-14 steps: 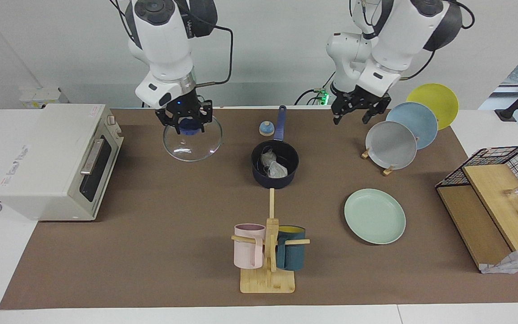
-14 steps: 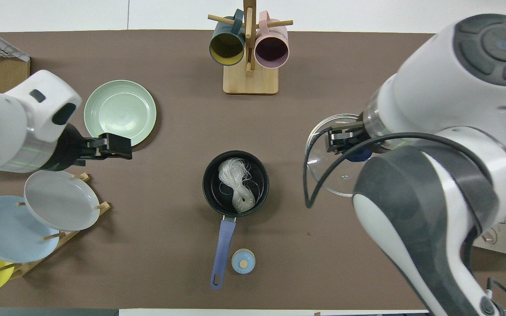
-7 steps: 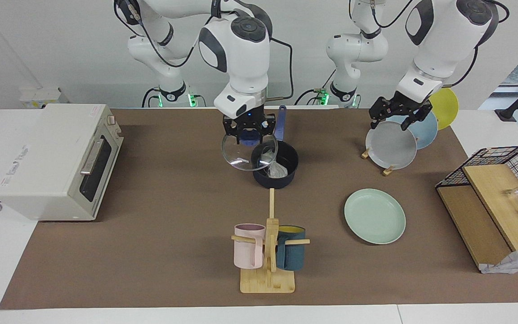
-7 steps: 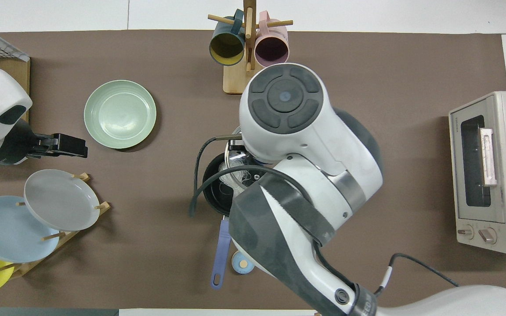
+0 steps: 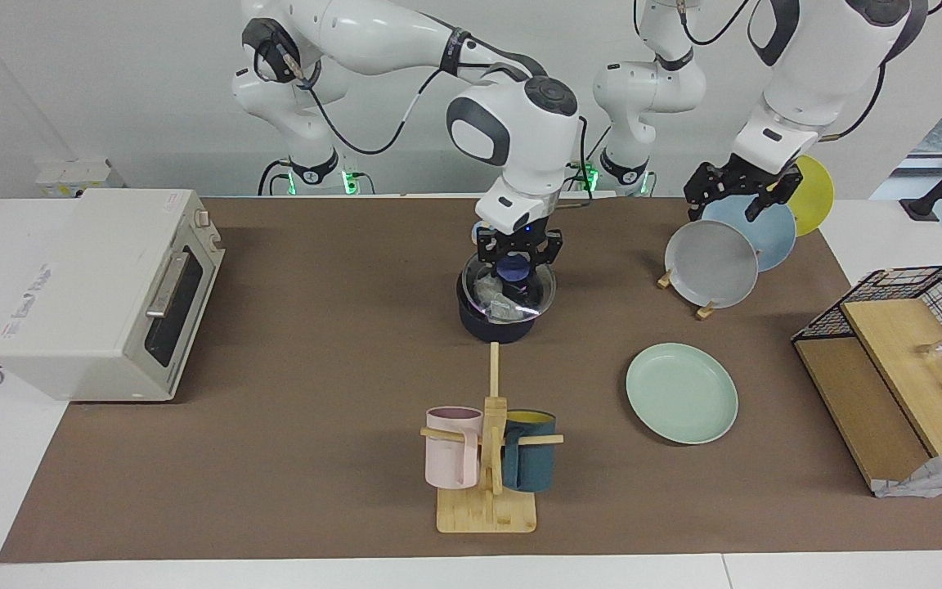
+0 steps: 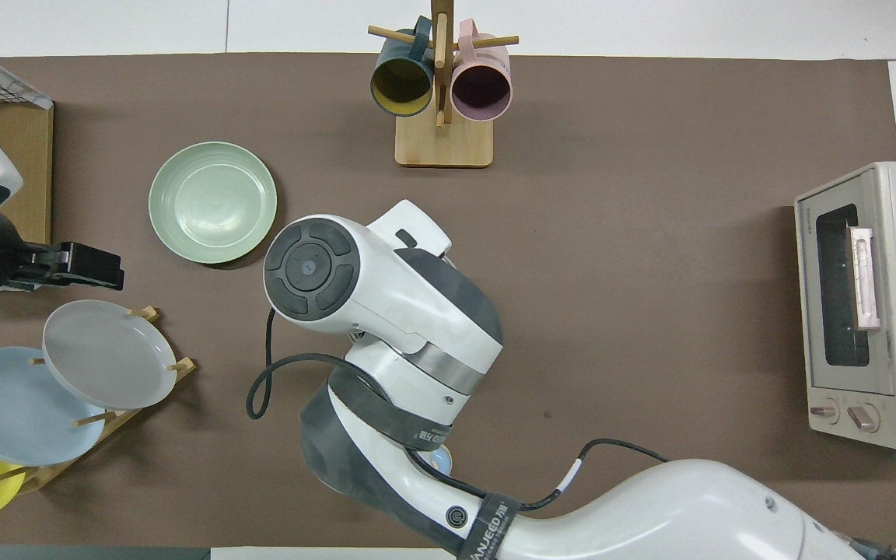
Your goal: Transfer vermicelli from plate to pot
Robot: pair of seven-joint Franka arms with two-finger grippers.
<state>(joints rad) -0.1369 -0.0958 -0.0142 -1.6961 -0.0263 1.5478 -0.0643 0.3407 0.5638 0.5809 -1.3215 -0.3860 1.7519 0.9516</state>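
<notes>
Facing view, read from the right arm's end of the surface (image 5: 291,393) to the left arm's end. A white toaster oven (image 5: 103,290) stands at the right arm's end. My right hand (image 5: 518,260) is at the middle of the surface, over the pot (image 5: 487,327); its fingertips are closed on the blue knob of a glass lid (image 5: 542,298), which is still held a little above the pot's rim. The vermicelli (image 5: 497,307) shows through the glass as a whitish tangle inside the pot. In the overhead view my right arm hides the pot and lid entirely. Farther from me than the pot, a wooden mug rack (image 5: 489,483) carries a pink mug (image 5: 450,447) and a teal mug (image 5: 530,462). Toward the left arm's end lies the plate (image 5: 681,393), pale green, bare, flat on the surface and well apart from the pot. Nearer to me, a wooden stand holds a grey plate (image 5: 710,263), a light blue plate (image 5: 753,225) and a yellow plate (image 5: 810,184) on edge. My left hand (image 5: 737,195) waits in the air over that stand, fingers spread wide and holding nothing. A wire basket (image 5: 908,298) sits at the left arm's end.
</notes>
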